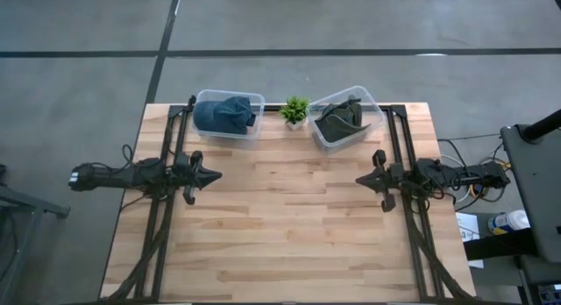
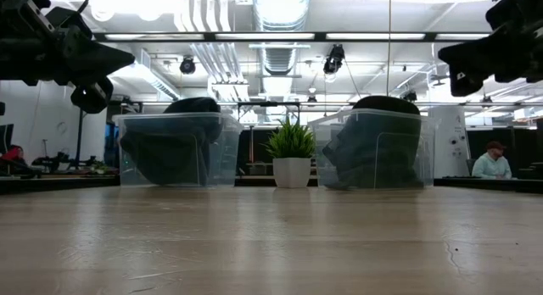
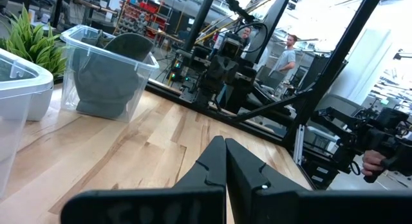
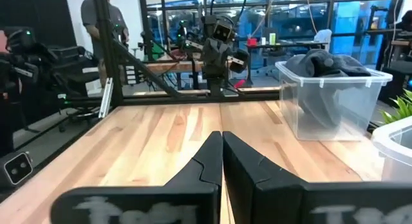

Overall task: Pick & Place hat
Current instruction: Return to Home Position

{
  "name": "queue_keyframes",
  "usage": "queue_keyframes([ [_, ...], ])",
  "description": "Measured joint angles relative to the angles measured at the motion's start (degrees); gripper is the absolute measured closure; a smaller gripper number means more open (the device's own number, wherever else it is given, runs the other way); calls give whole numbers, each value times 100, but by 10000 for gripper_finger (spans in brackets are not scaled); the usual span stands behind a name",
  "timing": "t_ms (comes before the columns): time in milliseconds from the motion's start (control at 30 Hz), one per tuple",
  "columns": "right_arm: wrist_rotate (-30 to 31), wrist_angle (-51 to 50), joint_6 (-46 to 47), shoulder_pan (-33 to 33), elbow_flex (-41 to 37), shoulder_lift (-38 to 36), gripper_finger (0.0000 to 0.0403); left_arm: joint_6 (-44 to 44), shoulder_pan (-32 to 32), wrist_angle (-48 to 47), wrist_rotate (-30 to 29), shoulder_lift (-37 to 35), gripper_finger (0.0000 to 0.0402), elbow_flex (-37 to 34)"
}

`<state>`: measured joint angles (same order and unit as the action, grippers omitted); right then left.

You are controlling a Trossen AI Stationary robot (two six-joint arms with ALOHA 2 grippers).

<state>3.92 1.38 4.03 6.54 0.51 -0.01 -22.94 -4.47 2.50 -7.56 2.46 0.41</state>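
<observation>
A blue hat (image 1: 224, 114) lies in the left clear bin (image 1: 230, 134) at the table's far edge; the right wrist view shows that hat (image 4: 328, 62) too. A dark grey-green hat (image 1: 338, 119) lies in the right clear bin (image 1: 372, 108); its crown (image 3: 114, 63) shows in the left wrist view. My left gripper (image 1: 217, 174) hovers shut above the table's left side, near of the left bin. My right gripper (image 1: 358, 179) hovers shut above the right side, near of the right bin. Both touch nothing.
A small potted plant (image 1: 294, 110) stands between the two bins at the far edge. Bare wooden tabletop (image 1: 289, 226) spreads between and in front of the arms. Black frame rails (image 1: 166, 217) run along both table sides. People show in the room beyond.
</observation>
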Motion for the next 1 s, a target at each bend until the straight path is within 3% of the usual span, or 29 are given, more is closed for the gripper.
queue_keyframes([
  [500, 13, -11, 685, 3, 0, 26, 394, 0, -2, 0, -2, 0, 401, 0],
  [1000, 13, -10, 498, 3, 0, 59, 394, 0, -2, 0, 0, 0, 401, 1],
])
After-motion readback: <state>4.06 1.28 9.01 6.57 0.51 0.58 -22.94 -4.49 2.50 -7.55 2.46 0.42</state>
